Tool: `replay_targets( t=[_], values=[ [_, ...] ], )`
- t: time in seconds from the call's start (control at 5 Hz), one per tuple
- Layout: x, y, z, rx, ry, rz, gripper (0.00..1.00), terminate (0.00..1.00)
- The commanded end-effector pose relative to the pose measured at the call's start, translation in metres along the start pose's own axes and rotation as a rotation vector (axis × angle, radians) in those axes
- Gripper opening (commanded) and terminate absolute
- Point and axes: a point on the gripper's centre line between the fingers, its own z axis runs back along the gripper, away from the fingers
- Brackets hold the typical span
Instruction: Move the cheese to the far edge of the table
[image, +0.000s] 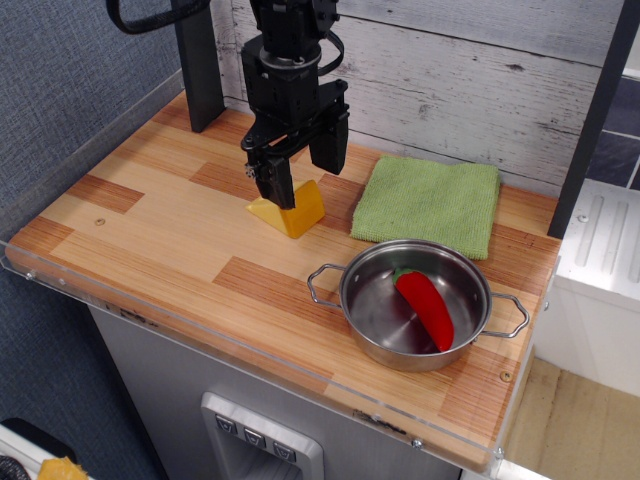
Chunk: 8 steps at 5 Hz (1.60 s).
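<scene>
We find no readable text, label, brand, number or sign anywhere: none on the counter (150, 235), the cheese (298, 211), the steel pot (415, 318), the green cloth (428, 203) or the black claw (304, 166)

A single camera looked down from the front at a slant, taking in the whole surface (180, 240) up to the back wall.
</scene>
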Motion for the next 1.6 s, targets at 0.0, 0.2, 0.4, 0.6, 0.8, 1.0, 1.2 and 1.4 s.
replay_targets(
  t=[0.0,0.2,0.4,0.6,0.8,1.0,1.2,1.4],
  values=[
    [0.011,-0.009,0.003,-0.035,-0.046,0.05,1.0,0.0],
    [0.013,-0.008,-0.006,-0.024,-0.029,0.058,1.0,0.0],
    [0.015,-0.008,-0.013,-0.003,-0.022,0.06,1.0,0.0],
    [0.016,-0.009,-0.019,0.01,-0.019,0.056,1.0,0.0],
    [0.016,-0.008,-0.019,0.0,-0.007,0.066,1.0,0.0],
    [0.016,-0.008,-0.018,0.002,-0.006,0.067,0.0,0.0],
    [0.017,-0.008,-0.016,0.003,-0.007,0.063,0.0,0.0],
    [0.028,-0.004,-0.006,0.018,-0.017,0.09,0.0,0.0]
  ],
)
